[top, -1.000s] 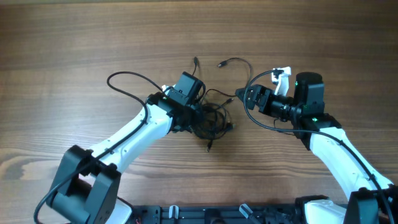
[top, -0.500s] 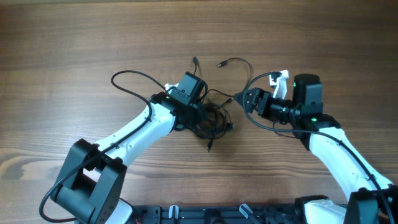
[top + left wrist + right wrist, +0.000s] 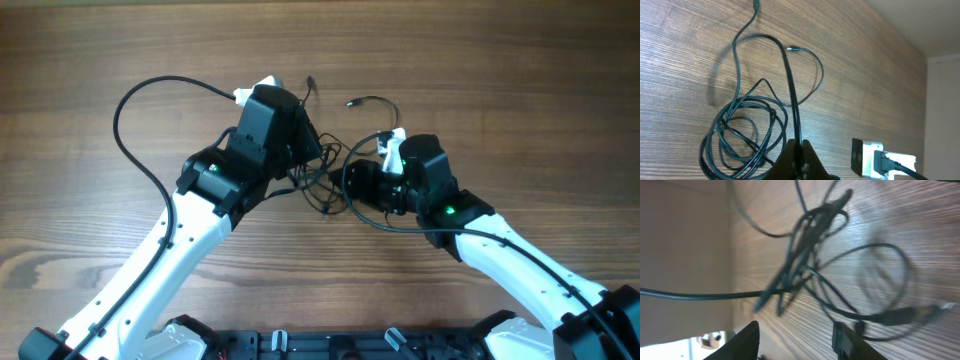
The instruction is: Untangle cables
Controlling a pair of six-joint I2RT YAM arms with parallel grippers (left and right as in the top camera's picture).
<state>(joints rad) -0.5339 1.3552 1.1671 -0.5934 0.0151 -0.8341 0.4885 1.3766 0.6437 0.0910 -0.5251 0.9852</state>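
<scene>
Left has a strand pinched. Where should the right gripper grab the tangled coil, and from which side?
Probably the dense bunch, where strands run side by side, approached from the right, opposite the left gripper, which is shut on one strand. The right gripper faces it, jaws part open, set across the strands.

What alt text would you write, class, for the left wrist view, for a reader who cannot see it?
The left pincer, shut, pinches one black cord of the cables, whose other cords form tangled loops to its left against a wooden table. One thin cord curves round to a small plug.
</scene>
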